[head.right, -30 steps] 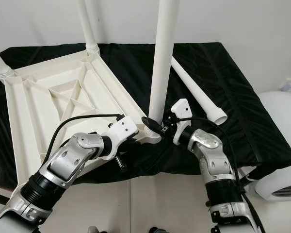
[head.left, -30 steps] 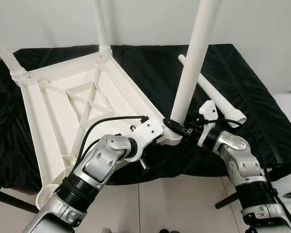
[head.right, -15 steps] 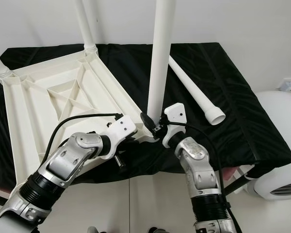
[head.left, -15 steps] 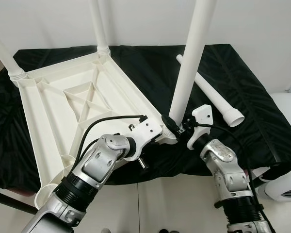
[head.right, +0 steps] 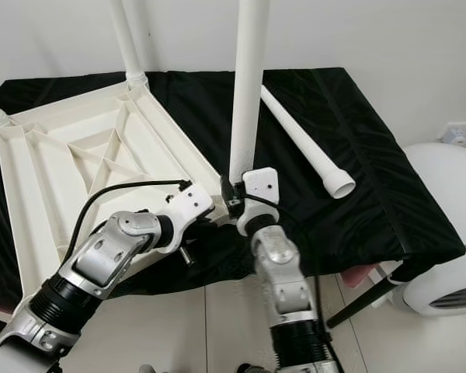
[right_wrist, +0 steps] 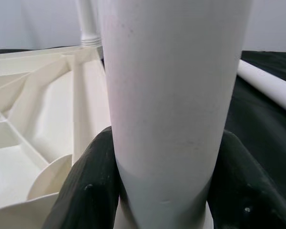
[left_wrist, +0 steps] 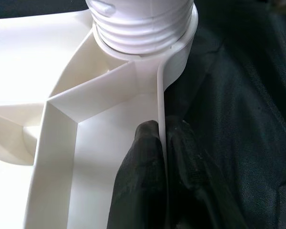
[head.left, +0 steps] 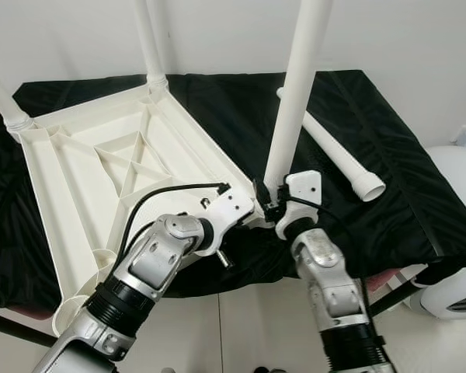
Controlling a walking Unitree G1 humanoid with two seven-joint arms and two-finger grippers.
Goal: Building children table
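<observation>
Currently my left end effector is clenched on the thin rim of the upturned tabletop, just below the near corner socket. My right end effector grips the upright leg low on its shaft at that corner, fingers wrapped either side. At 2 o'clock, a loose leg lies on the black-draped counter.
</observation>
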